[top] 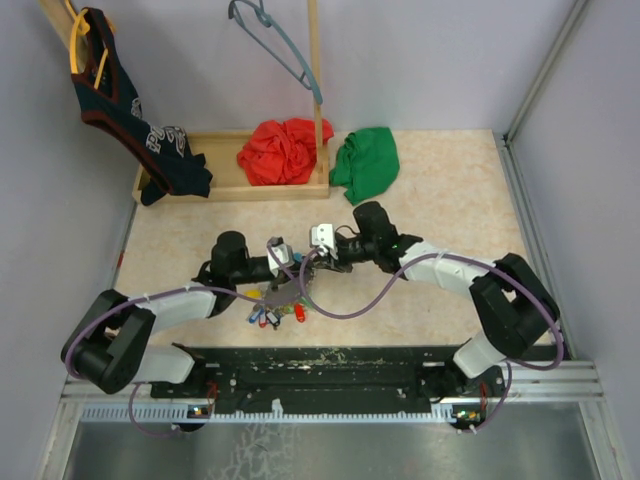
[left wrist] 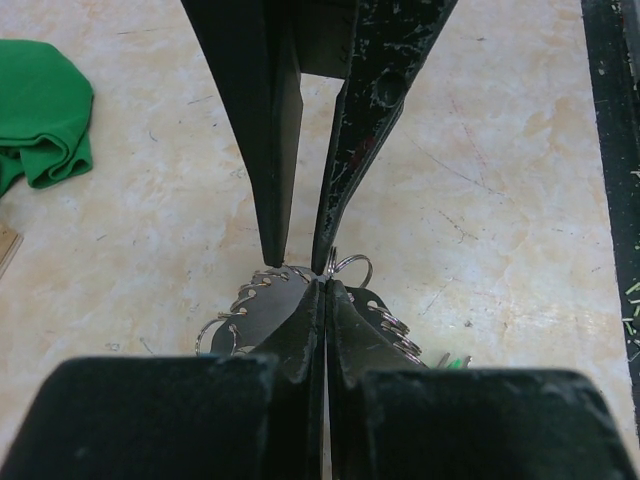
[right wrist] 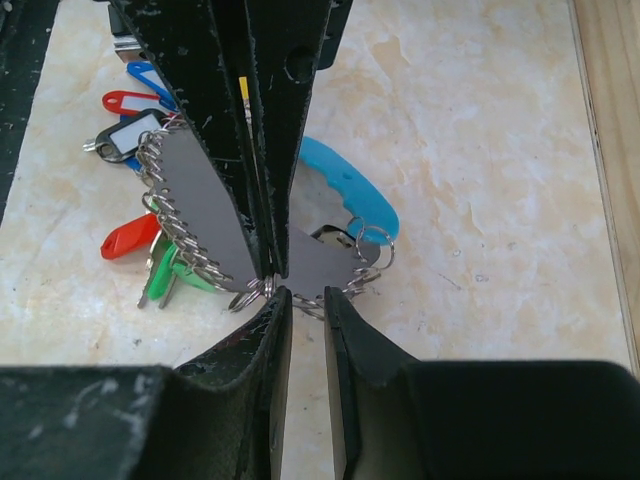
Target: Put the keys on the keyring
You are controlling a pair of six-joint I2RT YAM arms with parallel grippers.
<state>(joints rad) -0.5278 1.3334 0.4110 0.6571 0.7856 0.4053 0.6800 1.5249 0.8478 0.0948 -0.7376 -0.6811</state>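
Note:
The keyring is a grey metal plate (right wrist: 200, 210) edged with several small split rings, joined to a light blue grip (right wrist: 350, 190). It lies at the table's middle (top: 297, 275). The keys (right wrist: 130, 240) with red, green and blue tags hang off its front edge and lie on the table (top: 270, 316). My left gripper (left wrist: 325, 285) is shut on the plate's edge; it enters the right wrist view from above. My right gripper (right wrist: 303, 295) faces it, jaws a narrow gap apart, tips at the plate's edge with small rings (right wrist: 335, 292) between them. In the top view both grippers meet (top: 300, 266).
A wooden tray (top: 225, 190) at the back holds a red cloth (top: 285, 150). A green cloth (top: 365, 165) lies beside it, also in the left wrist view (left wrist: 40, 110). A dark garment (top: 130, 110) and a blue-grey hanger (top: 275, 40) hang above. A black rail (top: 320, 365) runs along the front.

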